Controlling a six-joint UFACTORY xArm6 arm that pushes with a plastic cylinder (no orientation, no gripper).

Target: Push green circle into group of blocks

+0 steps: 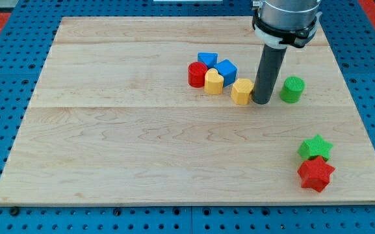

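The green circle (292,89) stands on the wooden board (142,149) at the view's right, upper half. My tip (262,101) rests on the board just left of it, between it and a yellow block (242,91), touching or nearly touching the yellow block. The group lies further left: a red round block (197,74), a yellow block (214,82), a blue triangle-like block (207,58) and a blue cube (226,69).
A green star (315,147) and a red star (316,173) sit together near the board's lower right corner. A blue pegboard (5,97) surrounds the board.
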